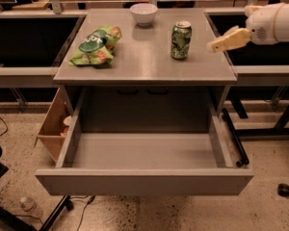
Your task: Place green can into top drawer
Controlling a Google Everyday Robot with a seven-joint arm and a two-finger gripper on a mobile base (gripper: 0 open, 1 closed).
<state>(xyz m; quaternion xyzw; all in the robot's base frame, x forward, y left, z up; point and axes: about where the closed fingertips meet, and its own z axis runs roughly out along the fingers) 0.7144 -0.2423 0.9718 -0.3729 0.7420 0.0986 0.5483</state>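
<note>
Dark green can [181, 41] with pale mottling, silver top; plain grey top drawer [144, 181], grey table [144, 66]; green-orange snack bag [96, 44]; white bowl [143, 13]; cream gripper [219, 43] right of can, white arm [279, 20]; speckled beige floor [269, 211]

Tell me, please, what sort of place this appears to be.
Probably a robotics lab or workshop: a grey metal table with its top drawer pulled open, a speckled hard floor with loose cables, and similar benches alongside. The gripper hovers beside the green can, over the table's right edge.
</note>
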